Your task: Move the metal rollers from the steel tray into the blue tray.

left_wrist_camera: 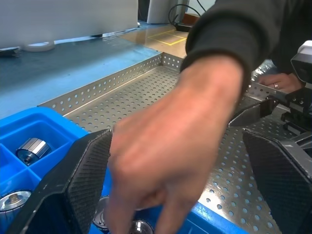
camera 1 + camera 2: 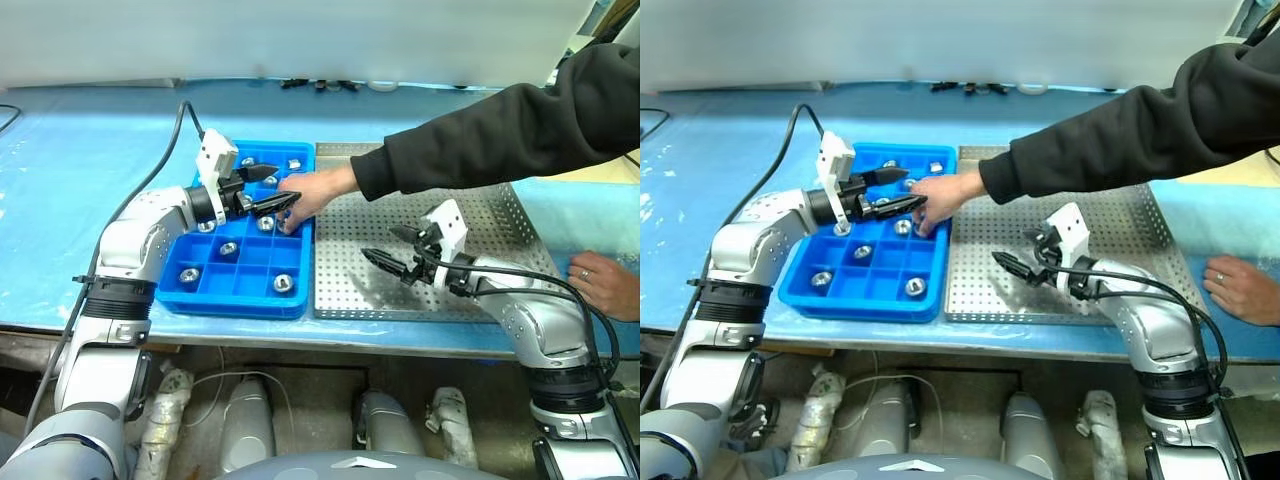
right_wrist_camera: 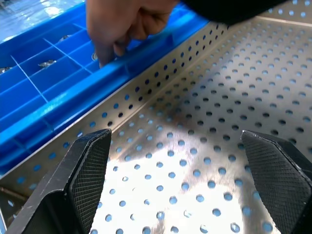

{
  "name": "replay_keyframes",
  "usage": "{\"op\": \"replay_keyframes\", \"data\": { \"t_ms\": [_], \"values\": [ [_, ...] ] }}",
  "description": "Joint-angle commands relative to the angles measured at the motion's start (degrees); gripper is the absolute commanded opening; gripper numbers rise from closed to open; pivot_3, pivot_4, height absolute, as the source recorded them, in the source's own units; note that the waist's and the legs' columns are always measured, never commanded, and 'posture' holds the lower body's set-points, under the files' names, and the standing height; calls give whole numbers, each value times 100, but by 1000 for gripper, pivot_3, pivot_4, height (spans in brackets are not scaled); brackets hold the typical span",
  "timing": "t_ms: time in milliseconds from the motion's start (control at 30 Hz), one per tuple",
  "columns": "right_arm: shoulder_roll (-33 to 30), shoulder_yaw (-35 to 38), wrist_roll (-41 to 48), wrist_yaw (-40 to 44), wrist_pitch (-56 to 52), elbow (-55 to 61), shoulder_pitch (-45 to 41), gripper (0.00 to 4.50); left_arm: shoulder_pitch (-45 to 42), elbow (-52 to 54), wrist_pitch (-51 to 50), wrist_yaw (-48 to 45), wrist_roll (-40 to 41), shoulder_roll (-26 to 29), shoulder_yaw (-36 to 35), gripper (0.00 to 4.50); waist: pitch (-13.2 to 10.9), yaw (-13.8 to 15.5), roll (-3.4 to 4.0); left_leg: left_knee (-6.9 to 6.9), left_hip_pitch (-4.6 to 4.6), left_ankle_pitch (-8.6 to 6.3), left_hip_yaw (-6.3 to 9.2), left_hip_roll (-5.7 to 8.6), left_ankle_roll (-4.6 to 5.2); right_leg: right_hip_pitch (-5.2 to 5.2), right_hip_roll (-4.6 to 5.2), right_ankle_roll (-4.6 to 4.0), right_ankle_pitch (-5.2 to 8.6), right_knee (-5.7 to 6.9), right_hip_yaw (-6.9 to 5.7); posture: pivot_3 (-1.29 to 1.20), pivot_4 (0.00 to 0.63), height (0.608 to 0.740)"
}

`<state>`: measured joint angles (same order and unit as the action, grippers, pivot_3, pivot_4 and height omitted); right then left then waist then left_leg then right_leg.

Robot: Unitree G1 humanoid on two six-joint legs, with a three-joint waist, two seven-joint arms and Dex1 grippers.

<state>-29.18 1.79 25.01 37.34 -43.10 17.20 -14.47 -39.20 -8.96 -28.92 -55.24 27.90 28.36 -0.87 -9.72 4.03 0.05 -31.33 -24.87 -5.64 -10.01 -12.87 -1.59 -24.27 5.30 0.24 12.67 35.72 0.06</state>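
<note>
The blue tray (image 2: 215,297) lies left of the steel tray (image 2: 470,215) on the table. Several metal rollers sit in its compartments, such as one (image 2: 229,248), another (image 2: 283,283) and a third (image 1: 31,147). My left gripper (image 2: 287,184) hovers open over the blue tray's right side. A person's hand (image 2: 312,193) reaches into that tray right at its fingertips and hides the compartments beneath. My right gripper (image 2: 379,242) stands open low over the steel tray's left half, with bare perforated sheet (image 3: 195,146) between its fingers (image 3: 90,170).
The person's dark sleeve (image 2: 500,135) stretches across the steel tray from the right. A second hand (image 2: 605,285) rests on the table beyond the tray's right rim. Blue covering (image 2: 90,150) spreads over the table around both trays.
</note>
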Motion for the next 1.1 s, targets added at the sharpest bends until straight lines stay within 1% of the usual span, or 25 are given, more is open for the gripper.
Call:
{"op": "replay_keyframes", "data": {
  "t_ms": [33, 1100],
  "values": [
    [-27, 193, 168, -64, 3, 391, 60, 4484, -12, 188, 48, -60, 68, 24, -113, 4500, 0, -2, 0, 0, 0, 0, 0, 0, 0, 0, 0, 0, 0, 0, 0, -171, 150, 740],
    [4, 154, 194, -311, 65, 387, 129, 4484, -83, 145, 19, -146, 21, 60, -90, 4500, 0, -8, 0, 0, 1, -1, 0, 1, 1, 0, 0, 0, 0, -1, 1, -187, 150, 740]
  ]
}}
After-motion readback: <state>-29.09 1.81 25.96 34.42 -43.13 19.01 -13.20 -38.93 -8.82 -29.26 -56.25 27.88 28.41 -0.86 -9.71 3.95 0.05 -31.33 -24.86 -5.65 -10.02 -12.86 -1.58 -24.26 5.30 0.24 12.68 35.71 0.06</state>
